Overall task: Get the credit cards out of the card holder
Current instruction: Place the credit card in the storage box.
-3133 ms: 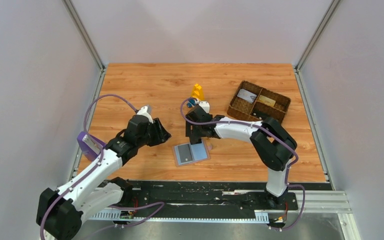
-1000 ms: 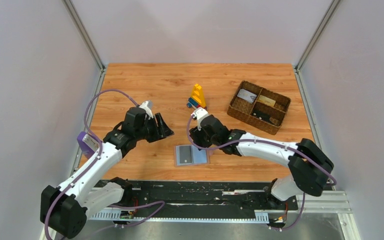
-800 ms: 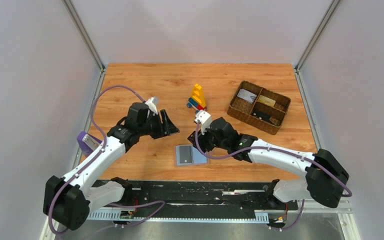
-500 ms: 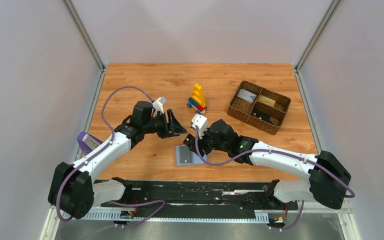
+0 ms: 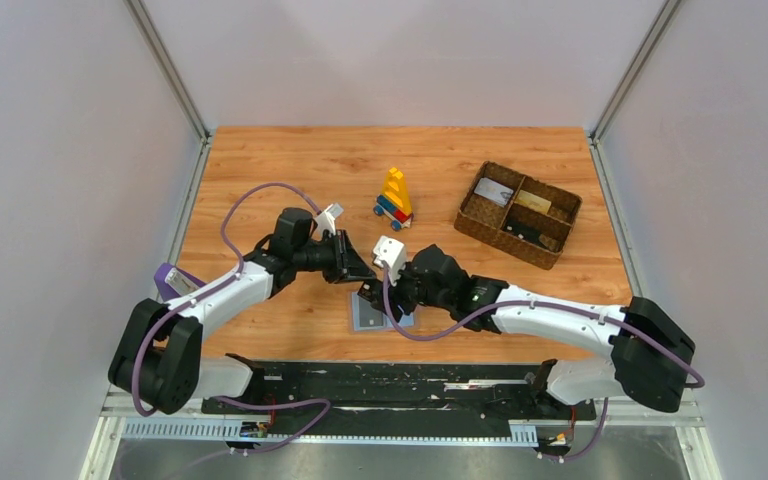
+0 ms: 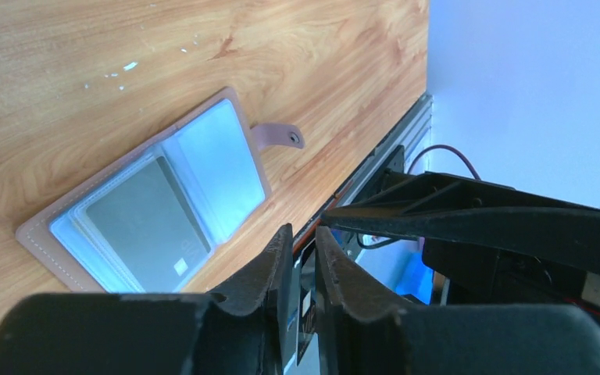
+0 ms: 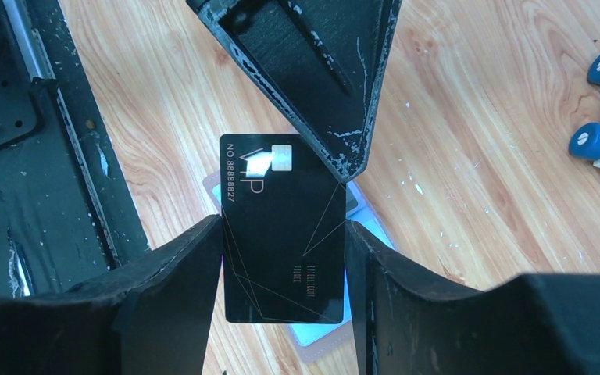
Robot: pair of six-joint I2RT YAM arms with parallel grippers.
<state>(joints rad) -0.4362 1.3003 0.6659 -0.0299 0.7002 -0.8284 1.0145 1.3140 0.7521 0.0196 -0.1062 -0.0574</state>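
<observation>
— Holder (image 6: 219,156): position?
— Lying open and flat on the table (image 5: 290,160), towards the near edge, between the two arms. A pink tab (image 6: 277,137) sticks out from one side, snap showing.
— Contents?
— One grey card (image 6: 144,223) sits in the clear pocket of one panel. The other panel shows plain pale blue.
— And the black card (image 7: 277,203)?
— Out of the holder, in the air just above it. The right gripper (image 7: 283,258) clamps it across its long edges, one finger on each side, printed face towards the wrist camera.
— Left gripper (image 6: 303,238)?
— It meets the card's free end from the opposite side. Its fingers stand close together, with the card's edge running into the narrow slot between them. Whether they actually pinch it, I cannot tell.
— Basket (image 5: 500,245)?
— Brown woven, far right of the table, well apart from the holder. The left compartment holds a whitish card (image 5: 493,192), the one beside it a tan card (image 5: 533,200). The small front-right compartment holds a dark item (image 5: 523,232), too small to identify.
— Anything else?
— A yellow wheeled toy (image 5: 395,195) stands beyond the grippers, untouched.
</observation>
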